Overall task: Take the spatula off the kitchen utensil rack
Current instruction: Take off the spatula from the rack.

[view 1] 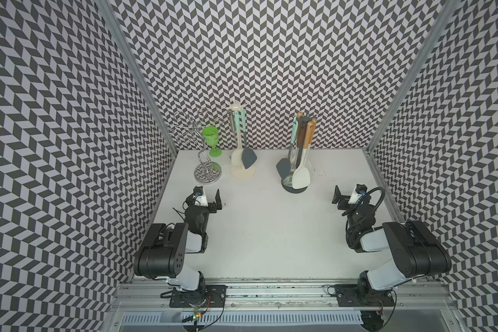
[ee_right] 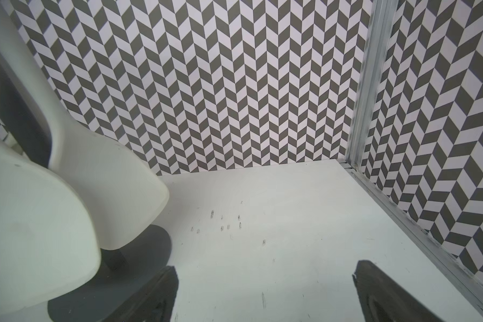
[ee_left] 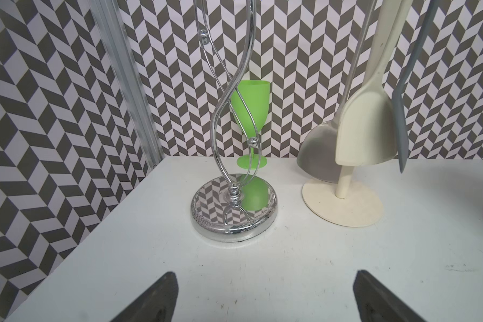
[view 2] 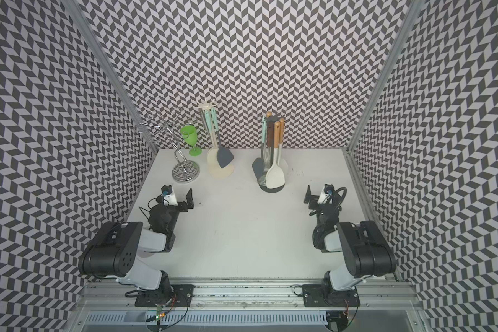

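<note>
Spatula choice first: 2 utensil racks sit at the back of the table (view 1: 270,235) in both top views, cream rack (view 1: 243,174) upper centre-left, dark rack (view 1: 296,190) upper centre-right. Task names neither. My call is the white spatula (view 1: 301,176) on the dark rack, since it hangs on the front side facing the arms. It hangs near vertical, wooden handle up at the hub, blade down just above the rack base. In frame its long axis runs from the blade toward the upper edge, leaning slightly right. Right gripper (ee_right: 267,267) is the nearer one: it sits centre-right of the frame, the rack lies up and to the left of it, and the white blade looms large and close in its wrist camera. Left gripper (ee_left: 265,274) sits centre-left, facing the wire stand (view 1: 207,172) and cream rack, well apart from the dark rack. Both grippers are spread wide with nothing between the fingers. Dark-rack grey spatula (view 1: 283,168) hangs just beside the white one on its left, so an approach from the right side of the blade looks cleaner. Hub is small and far in every view, so I cannot tell how the handle hooks on; likely needs a lift before pulling away.
</note>
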Tool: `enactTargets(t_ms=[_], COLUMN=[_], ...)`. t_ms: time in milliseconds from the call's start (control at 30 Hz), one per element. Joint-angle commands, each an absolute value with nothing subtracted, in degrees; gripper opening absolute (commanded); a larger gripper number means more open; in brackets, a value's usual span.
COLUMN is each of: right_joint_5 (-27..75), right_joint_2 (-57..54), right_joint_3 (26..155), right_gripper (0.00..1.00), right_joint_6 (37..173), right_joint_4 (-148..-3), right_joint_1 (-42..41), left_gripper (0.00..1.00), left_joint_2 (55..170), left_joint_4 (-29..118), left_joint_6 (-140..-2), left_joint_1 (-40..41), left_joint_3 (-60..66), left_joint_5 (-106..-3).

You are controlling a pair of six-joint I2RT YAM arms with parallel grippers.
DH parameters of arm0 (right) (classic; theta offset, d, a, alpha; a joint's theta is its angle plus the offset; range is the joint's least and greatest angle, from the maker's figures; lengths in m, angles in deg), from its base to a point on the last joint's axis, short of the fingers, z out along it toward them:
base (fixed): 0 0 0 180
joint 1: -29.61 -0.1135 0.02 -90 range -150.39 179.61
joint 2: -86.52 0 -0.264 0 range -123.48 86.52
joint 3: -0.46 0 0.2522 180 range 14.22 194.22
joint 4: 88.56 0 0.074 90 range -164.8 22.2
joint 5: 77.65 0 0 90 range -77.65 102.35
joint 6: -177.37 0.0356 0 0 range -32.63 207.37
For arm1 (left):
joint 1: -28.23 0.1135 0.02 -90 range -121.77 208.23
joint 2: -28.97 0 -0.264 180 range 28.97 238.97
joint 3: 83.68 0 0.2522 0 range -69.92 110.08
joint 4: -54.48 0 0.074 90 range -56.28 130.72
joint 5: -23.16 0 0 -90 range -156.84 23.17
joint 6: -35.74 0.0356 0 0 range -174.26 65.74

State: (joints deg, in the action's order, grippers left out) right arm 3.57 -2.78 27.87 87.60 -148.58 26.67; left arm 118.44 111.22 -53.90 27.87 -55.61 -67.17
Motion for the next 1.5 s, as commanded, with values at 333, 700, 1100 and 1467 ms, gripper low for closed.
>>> enactTargets(t_ms=[333,700,1100,1467], right_joint_5=[3.0,3.0,3.0,5.6], right_joint_2=[-3.2,-3.3,-3.2,12.9], right_joint_3=[27.4,27.4,27.4,25.1], right_gripper=[1.0,1.0,1.0,1.0], right_joint_6=[87.5,87.6,87.6,87.2], right_joint_4=[-153.0,-153.0,-153.0,-141.3], right_joint_1=[26.4,26.4,26.5,26.4], left_gripper=[1.0,1.0,1.0,1.0], left_joint_2=[118.1,118.1,117.2,101.7], left_joint_4=[111.5,111.5,110.3,100.9], left_joint_6=[-54.0,-54.0,-52.6,-44.5], left_joint_1=[27.7,27.7,27.2,17.6], left_joint_3=[-54.6,-54.6,-54.4,-55.0], left_joint_5=[-67.4,-67.4,-65.7,-75.4])
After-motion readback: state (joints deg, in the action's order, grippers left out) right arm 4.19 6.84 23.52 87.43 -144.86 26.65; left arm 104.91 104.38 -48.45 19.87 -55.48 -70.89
